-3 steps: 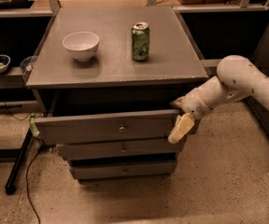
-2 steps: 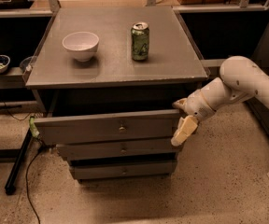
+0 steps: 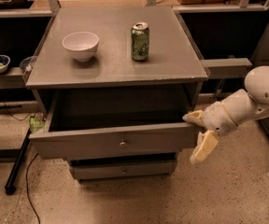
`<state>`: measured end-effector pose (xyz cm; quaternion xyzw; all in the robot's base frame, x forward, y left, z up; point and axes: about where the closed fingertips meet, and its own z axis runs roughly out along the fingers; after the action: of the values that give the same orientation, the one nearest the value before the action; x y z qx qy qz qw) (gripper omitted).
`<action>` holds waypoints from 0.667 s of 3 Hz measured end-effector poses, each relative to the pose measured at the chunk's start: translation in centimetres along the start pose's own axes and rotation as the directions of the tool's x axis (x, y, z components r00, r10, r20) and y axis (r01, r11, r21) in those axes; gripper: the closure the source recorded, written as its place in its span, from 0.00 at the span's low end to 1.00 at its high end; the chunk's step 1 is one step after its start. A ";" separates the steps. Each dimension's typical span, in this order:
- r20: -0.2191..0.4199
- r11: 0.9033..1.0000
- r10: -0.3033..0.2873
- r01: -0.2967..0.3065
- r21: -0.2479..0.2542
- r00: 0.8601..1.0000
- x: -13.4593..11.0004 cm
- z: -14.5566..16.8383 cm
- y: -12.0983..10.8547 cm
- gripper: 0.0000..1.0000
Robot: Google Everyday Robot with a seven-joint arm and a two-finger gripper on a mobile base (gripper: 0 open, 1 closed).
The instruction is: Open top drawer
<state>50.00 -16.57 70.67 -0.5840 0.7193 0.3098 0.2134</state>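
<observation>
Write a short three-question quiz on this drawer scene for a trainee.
1. True or false: the top drawer stands pulled out.
2. Fill in: on the cabinet top, the white bowl stands to the picture's ____ of the green can.
3. Where is the gripper? A: at the top drawer's right front corner. B: over the white bowl. C: around the green can.
Key: 1 true; 2 left; 3 A.
</observation>
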 end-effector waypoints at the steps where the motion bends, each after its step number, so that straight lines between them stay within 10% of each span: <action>1: -0.003 1.000 0.001 -0.001 0.008 1.000 0.0 0.1 -0.2 0.00; 2: 0.003 0.992 -0.044 0.043 0.117 0.999 -3.0 -1.2 -2.6 0.00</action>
<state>53.28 -15.65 73.04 -0.5852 0.7227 0.2641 0.2560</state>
